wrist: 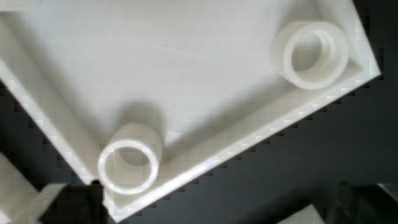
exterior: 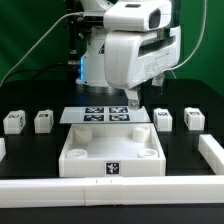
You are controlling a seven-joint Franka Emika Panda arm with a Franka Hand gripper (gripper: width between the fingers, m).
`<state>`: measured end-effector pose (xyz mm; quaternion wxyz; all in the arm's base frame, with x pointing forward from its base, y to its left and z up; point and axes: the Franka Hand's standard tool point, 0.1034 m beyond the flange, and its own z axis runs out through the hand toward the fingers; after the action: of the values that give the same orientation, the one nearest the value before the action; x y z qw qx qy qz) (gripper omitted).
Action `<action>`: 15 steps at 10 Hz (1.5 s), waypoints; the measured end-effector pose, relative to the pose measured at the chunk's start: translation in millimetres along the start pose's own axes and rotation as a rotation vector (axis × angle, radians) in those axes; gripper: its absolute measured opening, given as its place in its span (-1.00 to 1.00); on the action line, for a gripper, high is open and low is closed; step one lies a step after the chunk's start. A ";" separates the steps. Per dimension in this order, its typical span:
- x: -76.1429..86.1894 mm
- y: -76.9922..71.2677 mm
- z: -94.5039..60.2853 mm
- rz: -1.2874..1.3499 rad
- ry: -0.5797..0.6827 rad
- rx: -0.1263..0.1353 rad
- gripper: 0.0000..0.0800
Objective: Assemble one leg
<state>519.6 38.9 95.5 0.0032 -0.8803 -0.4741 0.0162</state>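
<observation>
Two legs (exterior: 42, 120) stand at the exterior view's left and two more legs (exterior: 163, 118) at its right. Each is a small white block with a tag. My gripper (exterior: 131, 103) hangs over the far edge of the large white square tray part (exterior: 110, 150), clear of every leg. In the wrist view the tray part (wrist: 160, 70) fills the picture with two round corner sockets (wrist: 128, 163). The dark fingertips (wrist: 63, 205) show at the picture's edge, wide apart, and the gripper (wrist: 214, 212) is open with nothing between them. A leg's corner shows at the bottom edge in the wrist view.
The marker board (exterior: 100, 115) lies behind the tray part, under the arm. White rails run along the front (exterior: 110, 191) and the exterior view's right (exterior: 211, 150). The table is black.
</observation>
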 end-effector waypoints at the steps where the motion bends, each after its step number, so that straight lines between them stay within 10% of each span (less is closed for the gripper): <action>1: -5.0 -0.4 1.1 0.003 -0.004 0.003 0.62; 7: -8.2 -4.4 7.7 -0.098 0.007 -0.009 0.62; 12: -56.4 -27.2 33.8 -0.475 -0.003 -0.004 0.62; 15: -57.2 -27.5 34.5 -0.452 -0.004 0.000 0.62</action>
<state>464.0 6.0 63.1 0.0059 -0.7515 -0.6595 0.0171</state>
